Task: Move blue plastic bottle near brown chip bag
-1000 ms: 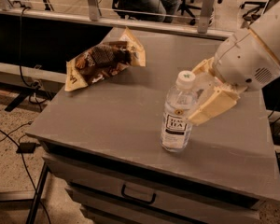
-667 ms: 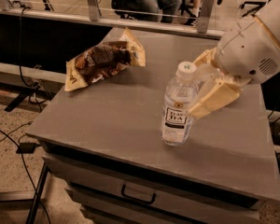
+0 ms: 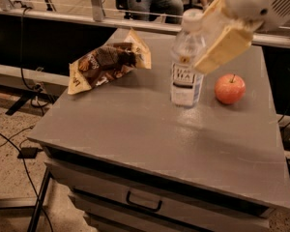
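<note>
- Since a moment ago I have carried the blue plastic bottle (image 3: 186, 76) back across the desk (image 3: 159, 144), away from the front edge. A red apple (image 3: 229, 88) that my arm hid now shows.
- My gripper (image 3: 201, 41) is at the upper right, its tan fingers (image 3: 223, 46) clamped on the bottle's upper part, just under the white cap.
- The bottle is upright. Its base is lifted clear of the desk top.
- The brown chip bag (image 3: 106, 64) lies to the bottle's left near the desk's back-left corner, with bare grey desk between them.
- The apple sits just beside the bottle on its right, not touching it.
- A drawer with a dark handle (image 3: 144, 202) runs below the desk's front edge.
</note>
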Controlling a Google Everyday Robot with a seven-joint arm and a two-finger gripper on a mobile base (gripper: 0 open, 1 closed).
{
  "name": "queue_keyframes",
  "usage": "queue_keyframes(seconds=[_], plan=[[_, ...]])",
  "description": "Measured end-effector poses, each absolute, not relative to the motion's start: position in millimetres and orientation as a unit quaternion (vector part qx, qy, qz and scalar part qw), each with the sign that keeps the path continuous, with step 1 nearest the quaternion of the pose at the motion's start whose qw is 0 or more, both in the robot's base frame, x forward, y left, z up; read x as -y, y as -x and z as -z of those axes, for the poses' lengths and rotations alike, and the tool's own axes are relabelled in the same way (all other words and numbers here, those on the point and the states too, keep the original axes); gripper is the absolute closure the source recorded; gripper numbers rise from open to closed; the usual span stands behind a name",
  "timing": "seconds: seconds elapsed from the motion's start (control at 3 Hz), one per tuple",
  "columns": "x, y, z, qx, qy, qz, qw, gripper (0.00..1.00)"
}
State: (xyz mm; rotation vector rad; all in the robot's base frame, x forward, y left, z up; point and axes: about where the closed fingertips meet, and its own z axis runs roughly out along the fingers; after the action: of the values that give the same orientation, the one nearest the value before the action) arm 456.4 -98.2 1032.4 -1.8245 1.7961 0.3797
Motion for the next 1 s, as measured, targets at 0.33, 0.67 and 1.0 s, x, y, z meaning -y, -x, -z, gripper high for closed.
queue_keyframes(seconds=[0.33, 0.67, 1.0], plan=[[107, -514, -1050, -0.677, 0.659, -0.13, 0.301, 1.0], [106, -516, -1050, -0.676, 0.659, -0.129, 0.303, 1.0], [100, -529, -1048, -0.672, 0.66, -0.134, 0.306, 1.0]])
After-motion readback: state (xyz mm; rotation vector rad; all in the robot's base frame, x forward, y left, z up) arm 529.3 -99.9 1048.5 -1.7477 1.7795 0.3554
